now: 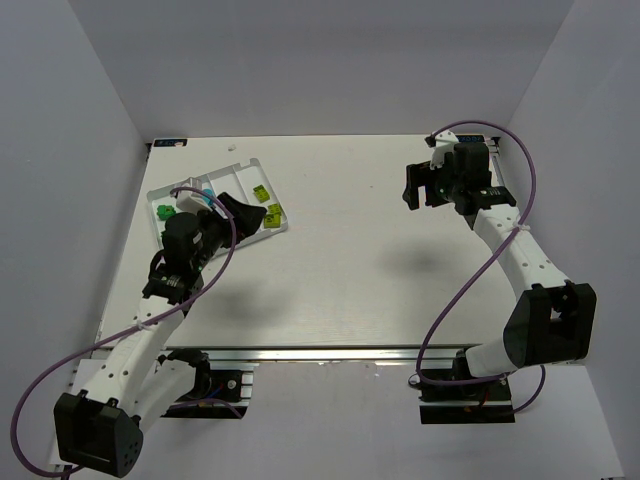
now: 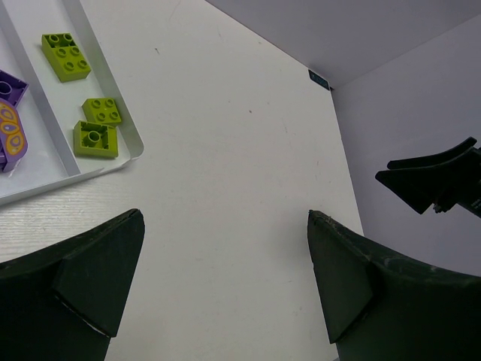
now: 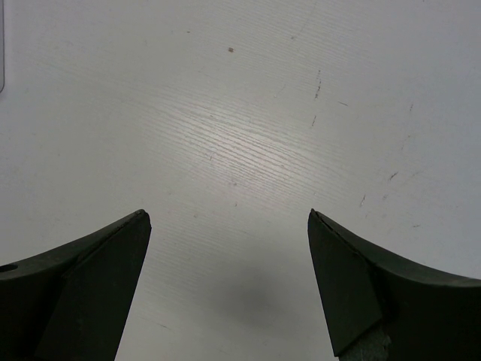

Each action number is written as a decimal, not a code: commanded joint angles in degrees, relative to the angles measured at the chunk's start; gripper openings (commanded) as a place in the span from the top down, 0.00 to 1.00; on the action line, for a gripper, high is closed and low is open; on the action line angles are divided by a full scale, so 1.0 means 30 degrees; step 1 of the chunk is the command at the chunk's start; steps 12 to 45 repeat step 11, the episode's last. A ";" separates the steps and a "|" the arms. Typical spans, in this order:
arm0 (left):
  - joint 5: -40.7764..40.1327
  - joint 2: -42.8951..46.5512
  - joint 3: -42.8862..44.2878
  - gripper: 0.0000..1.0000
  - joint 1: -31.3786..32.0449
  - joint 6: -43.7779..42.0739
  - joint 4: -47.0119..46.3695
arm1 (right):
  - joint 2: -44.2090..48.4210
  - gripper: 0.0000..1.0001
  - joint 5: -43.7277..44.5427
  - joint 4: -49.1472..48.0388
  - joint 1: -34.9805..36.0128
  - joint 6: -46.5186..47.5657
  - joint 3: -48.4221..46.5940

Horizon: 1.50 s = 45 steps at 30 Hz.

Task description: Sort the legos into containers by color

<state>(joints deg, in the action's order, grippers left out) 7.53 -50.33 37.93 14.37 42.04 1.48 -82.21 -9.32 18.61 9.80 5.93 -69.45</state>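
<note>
- White tray (image 1: 238, 178) sits skewed at the far left of the worktop (image 1: 340, 280). From above the left arm covers its middle, so the ridges between compartments can't be counted.
- At the tray's left end are a dark green brick (image 1: 165, 211) and a cyan brick (image 1: 190, 200), both partly masked by the arm and its cable.
- A purple piece (image 2: 9, 113) with a patterned face lies in the next-to-last compartment, cut off by the frame edge.
- Three yellow-green bricks (image 2: 66, 55) lie in the end compartment on the tray's right side, one of them upside down.
- Left tool (image 2: 224, 222) has its jaws spread wide with nothing between them. It hangs at the tray's right end, and the yellow-green bricks are just ahead and left of its left finger, not touching it.
- Small dark label (image 2: 319, 78) sits at the worktop's far edge, its writing too small to read.
- Right tool (image 3: 229, 218) is at the far right, well apart from the tray. Its jaws are wide and it holds nothing, with bare worktop beneath.
</note>
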 commanded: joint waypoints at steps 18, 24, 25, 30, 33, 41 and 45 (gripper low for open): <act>0.0039 0.0164 -0.0134 0.02 -0.0015 -0.0039 -0.0228 | -0.0163 0.10 0.0265 -0.0462 -0.0016 -0.0630 -0.0024; 0.0039 0.0164 -0.0134 0.02 -0.0015 -0.0039 -0.0228 | -0.0163 0.10 0.0265 -0.0462 -0.0016 -0.0630 -0.0024; 0.0039 0.0164 -0.0134 0.02 -0.0015 -0.0039 -0.0228 | -0.0163 0.10 0.0265 -0.0462 -0.0016 -0.0630 -0.0024; 0.0039 0.0164 -0.0134 0.02 -0.0015 -0.0039 -0.0228 | -0.0163 0.10 0.0265 -0.0462 -0.0016 -0.0630 -0.0024; 0.0039 0.0164 -0.0134 0.02 -0.0015 -0.0039 -0.0228 | -0.0163 0.10 0.0265 -0.0462 -0.0016 -0.0630 -0.0024; 0.0039 0.0164 -0.0134 0.02 -0.0015 -0.0039 -0.0228 | -0.0163 0.10 0.0265 -0.0462 -0.0016 -0.0630 -0.0024; 0.0039 0.0164 -0.0134 0.02 -0.0015 -0.0039 -0.0228 | -0.0163 0.10 0.0265 -0.0462 -0.0016 -0.0630 -0.0024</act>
